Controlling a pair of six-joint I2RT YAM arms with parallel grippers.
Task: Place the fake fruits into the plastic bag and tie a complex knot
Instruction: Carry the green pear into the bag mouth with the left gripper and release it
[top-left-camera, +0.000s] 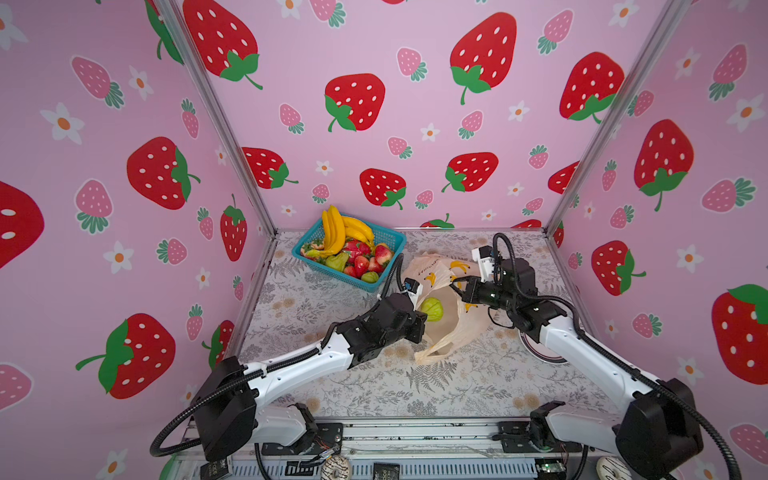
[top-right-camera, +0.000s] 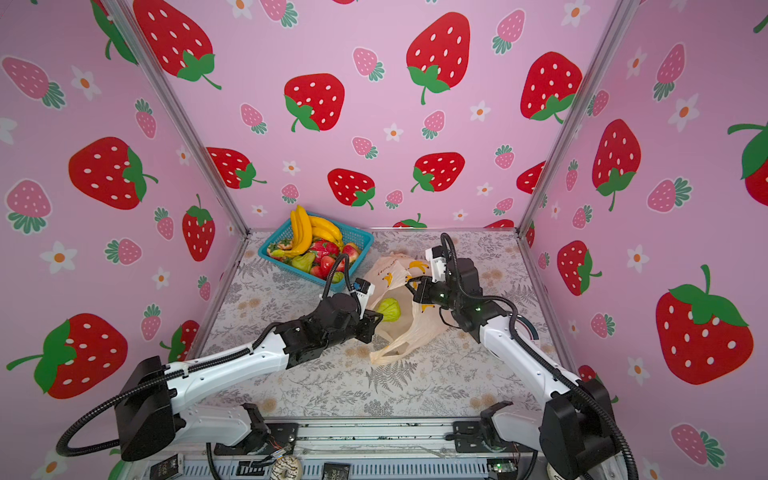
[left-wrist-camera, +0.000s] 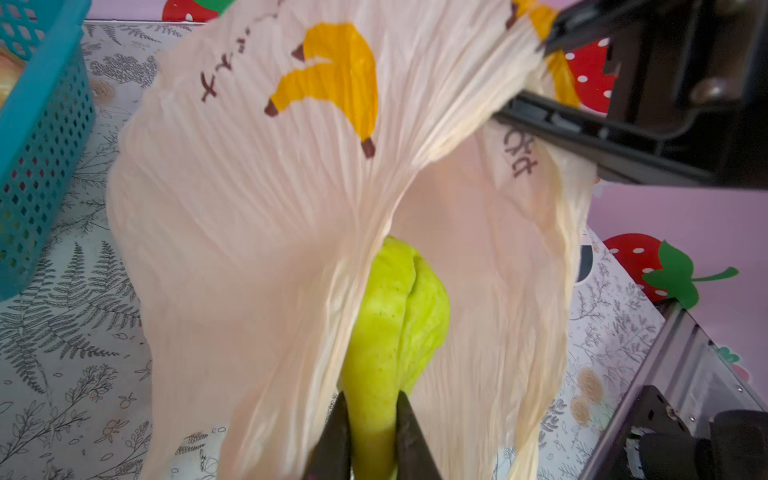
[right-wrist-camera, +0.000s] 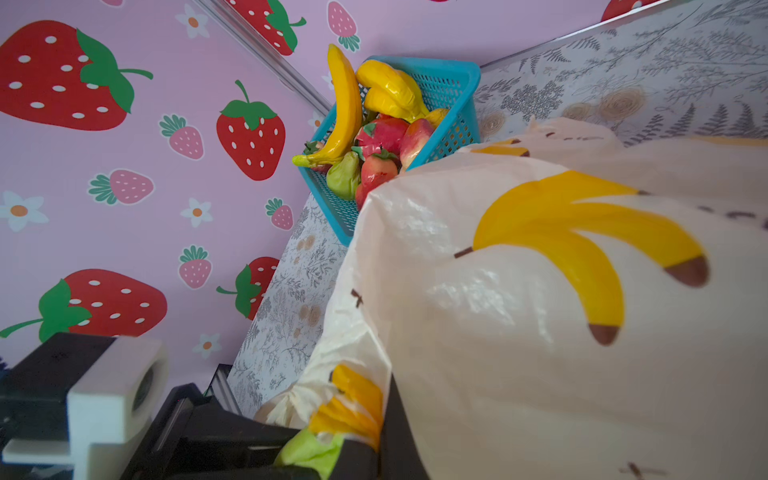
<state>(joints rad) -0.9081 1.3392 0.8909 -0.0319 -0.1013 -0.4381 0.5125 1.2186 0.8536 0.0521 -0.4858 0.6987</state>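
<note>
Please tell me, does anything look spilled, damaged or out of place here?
Nothing stands out. The left gripper holds the green pear at the mouth of the plastic bag, the right gripper pinches its rim open, and the other fruits lie in the teal basket.

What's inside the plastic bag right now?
One green pear in the plastic bag's mouth, gripped by the left pincer; the right pincer holds the rim up. Deeper inside is covered by the bag's own folds: cannot tell.
</note>
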